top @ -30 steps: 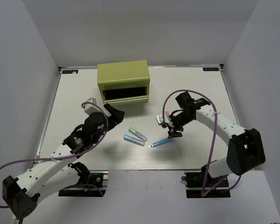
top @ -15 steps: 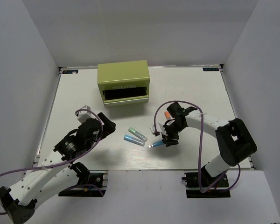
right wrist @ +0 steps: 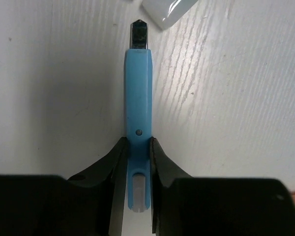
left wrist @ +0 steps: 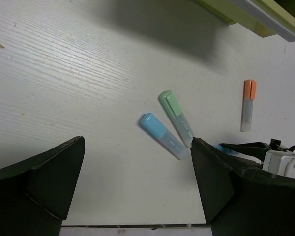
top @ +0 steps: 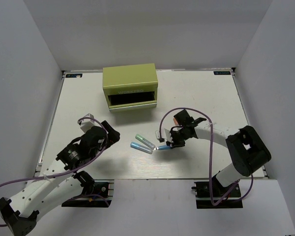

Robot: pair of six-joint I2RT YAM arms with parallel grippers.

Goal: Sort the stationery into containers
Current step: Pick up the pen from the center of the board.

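The slim blue utility knife lies on the white table with my right gripper [right wrist: 137, 147] shut on its rear end; from above the knife [top: 162, 147] pokes left out of that gripper [top: 171, 144]. The green-capped marker [top: 145, 141] and the light blue marker [top: 141, 147] lie side by side just left of it. The orange-capped marker [left wrist: 248, 104] rests behind the right arm. My left gripper [left wrist: 136, 162] hovers open and holds nothing, near the two markers [left wrist: 161, 135]. The olive-green chest [top: 130, 81] stands at the back with its lower drawer [top: 132, 100] pulled open.
The pale end of a marker [right wrist: 168, 11] sits just past the slim knife's tip. White walls close in the table [top: 206, 93] on three sides. A purple cable [top: 163, 123] loops off the right wrist.
My right gripper has come down and left onto the slim blue knife and closed on it. My left arm has drawn back a little toward the near left.
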